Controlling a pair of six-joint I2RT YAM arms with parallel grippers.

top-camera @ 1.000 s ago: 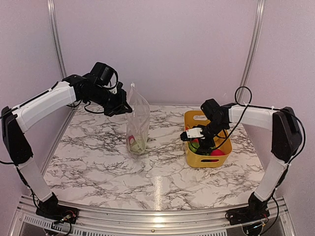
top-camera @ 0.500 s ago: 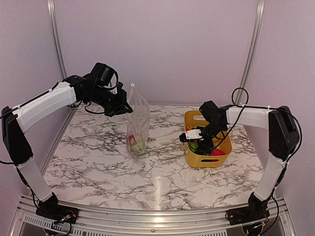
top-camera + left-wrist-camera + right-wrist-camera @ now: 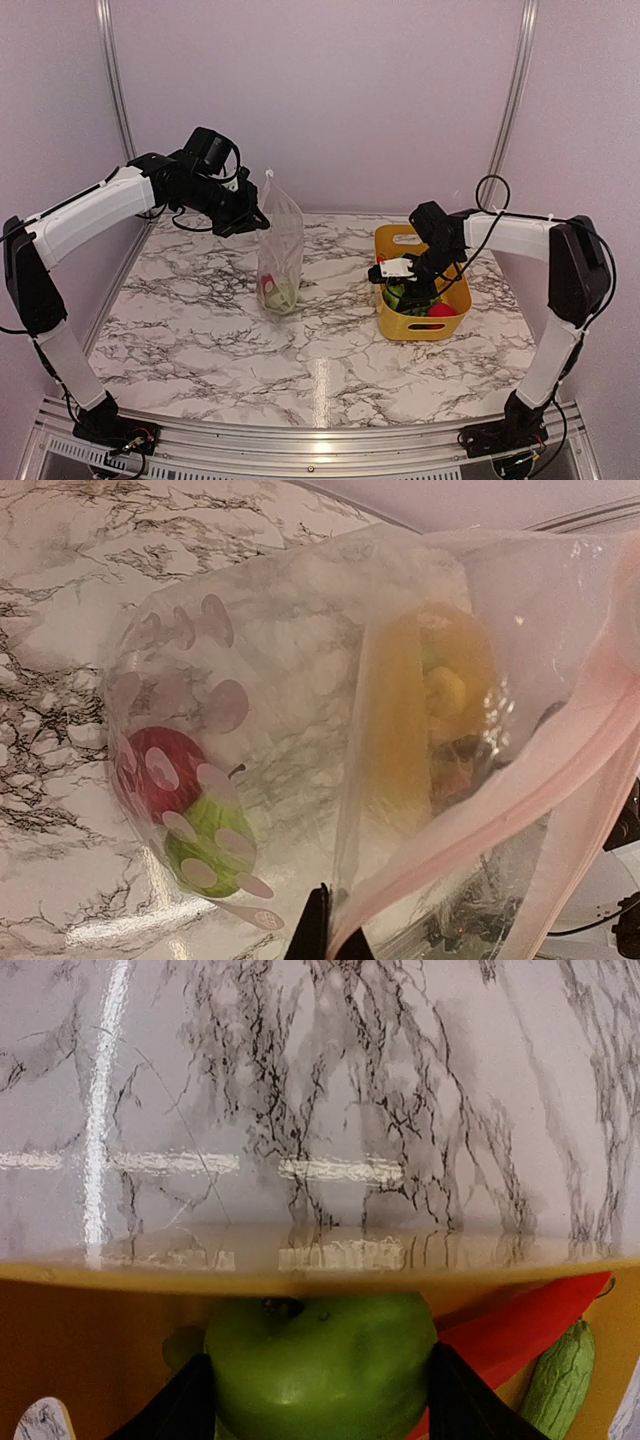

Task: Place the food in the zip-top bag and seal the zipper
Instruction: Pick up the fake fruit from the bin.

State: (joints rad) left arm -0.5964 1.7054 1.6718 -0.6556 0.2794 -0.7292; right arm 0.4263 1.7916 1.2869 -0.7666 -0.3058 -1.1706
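Observation:
The clear zip-top bag (image 3: 281,245) stands upright at the table's middle left, with a red apple (image 3: 150,770) and a green piece (image 3: 205,845) at its bottom. My left gripper (image 3: 257,222) is shut on the bag's mouth edge beside the pale pink zipper (image 3: 520,790). In the left wrist view its fingertips pinch the plastic (image 3: 335,925). My right gripper (image 3: 405,295) is down in the yellow basket (image 3: 425,330), its fingers closed against both sides of a green apple (image 3: 320,1370). A red pepper (image 3: 520,1325) and a cucumber (image 3: 560,1380) lie beside that apple.
The basket's near rim (image 3: 300,1270) runs across the right wrist view just above the apple. A red piece of food (image 3: 440,311) shows in the basket's front right corner. Marble table between bag and basket; walls close at the back and sides.
My right gripper has shifted slightly within the basket, first left and down, then back right. The left arm and the bag have not moved.

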